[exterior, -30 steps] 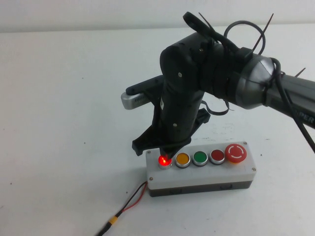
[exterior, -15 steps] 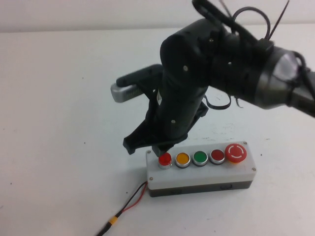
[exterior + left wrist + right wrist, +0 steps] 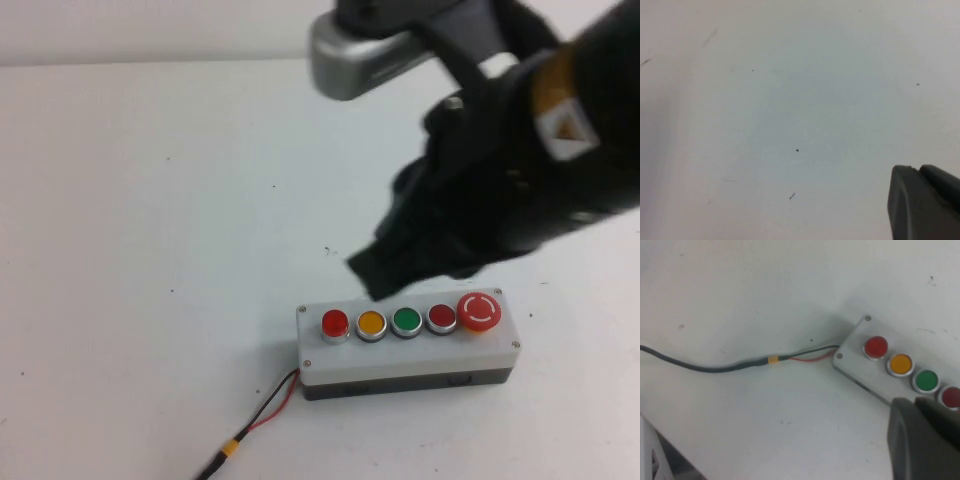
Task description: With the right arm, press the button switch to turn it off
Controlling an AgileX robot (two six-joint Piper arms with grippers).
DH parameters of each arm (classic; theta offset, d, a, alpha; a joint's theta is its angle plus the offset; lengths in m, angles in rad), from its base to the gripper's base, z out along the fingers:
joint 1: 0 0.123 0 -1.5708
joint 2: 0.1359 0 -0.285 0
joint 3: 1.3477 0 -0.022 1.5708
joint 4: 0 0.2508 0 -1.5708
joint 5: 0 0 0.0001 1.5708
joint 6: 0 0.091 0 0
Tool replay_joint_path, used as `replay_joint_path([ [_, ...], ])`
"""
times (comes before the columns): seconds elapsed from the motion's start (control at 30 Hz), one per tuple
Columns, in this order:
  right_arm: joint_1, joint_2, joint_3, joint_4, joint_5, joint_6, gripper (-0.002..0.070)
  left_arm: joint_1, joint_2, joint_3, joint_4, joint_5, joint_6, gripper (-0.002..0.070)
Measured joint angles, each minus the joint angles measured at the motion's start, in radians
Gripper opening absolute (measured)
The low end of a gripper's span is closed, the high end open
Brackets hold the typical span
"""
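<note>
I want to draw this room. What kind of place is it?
Probably a robot test bench: a bare white table, a wired button box whose red button is the target, the right gripper above it, and the left gripper over bare table.
</note>
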Motion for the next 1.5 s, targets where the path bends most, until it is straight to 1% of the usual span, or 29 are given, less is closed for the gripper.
replay_joint_path([
  [0.2, 0.000, -0.254, 0.210, -0.023, 0.014, 0.000, -0.0015, 0.000, 0.000, 0.000, 0.000, 0.000, 0.000, -0.0002],
  [0.33, 0.000, -0.372, 0.308, -0.009, 0.018, 0.000, -0.0015, 0.000, 0.000, 0.000, 0.000, 0.000, 0.000, -0.0002],
  [0.47, 0.000, -0.450, 0.374, -0.014, 0.018, 0.000, -0.0016, 0.000, 0.000, 0.000, 0.000, 0.000, 0.000, -0.0002],
  [0.63, 0.000, -0.503, 0.477, -0.066, 0.012, 0.000, -0.0016, 0.000, 0.000, 0.000, 0.000, 0.000, 0.000, -0.0002],
  [0.73, -0.033, -0.539, 0.598, -0.090, -0.092, 0.000, -0.0016, 0.000, 0.000, 0.000, 0.000, 0.000, 0.000, -0.0002],
  [0.83, -0.151, -0.596, 0.756, -0.098, -0.307, 0.000, -0.0016, 0.000, 0.000, 0.000, 0.000, 0.000, 0.000, -0.0002],
  [1.0, -0.438, -0.726, 1.099, -0.106, -0.808, 0.000, -0.0016, 0.000, 0.000, 0.000, 0.000, 0.000, 0.000, -0.0002],
  [1.1, -0.601, -0.831, 1.294, -0.110, -1.040, 0.000, -0.0016, 0.000, 0.000, 0.000, 0.000, 0.000, 0.000, -0.0002],
  [1.17, -0.681, -0.911, 1.402, -0.112, -1.146, 0.000, -0.0016, 0.000, 0.000, 0.000, 0.000, 0.000, 0.000, -0.0002],
  [1.23, -0.744, -0.987, 1.472, -0.112, -1.212, 0.003, -0.0016, 0.000, 0.000, 0.000, 0.000, 0.000, 0.000, -0.0002],
  [1.3, -0.796, -1.060, 1.522, -0.099, -1.234, 0.004, -0.0016, 0.000, 0.000, 0.000, 0.000, 0.000, 0.000, -0.0002],
  [1.5, -0.875, -1.226, 1.580, -0.088, -1.211, 0.006, -0.0016, 0.000, 0.000, 0.000, 0.000, 0.000, 0.000, -0.0002],
])
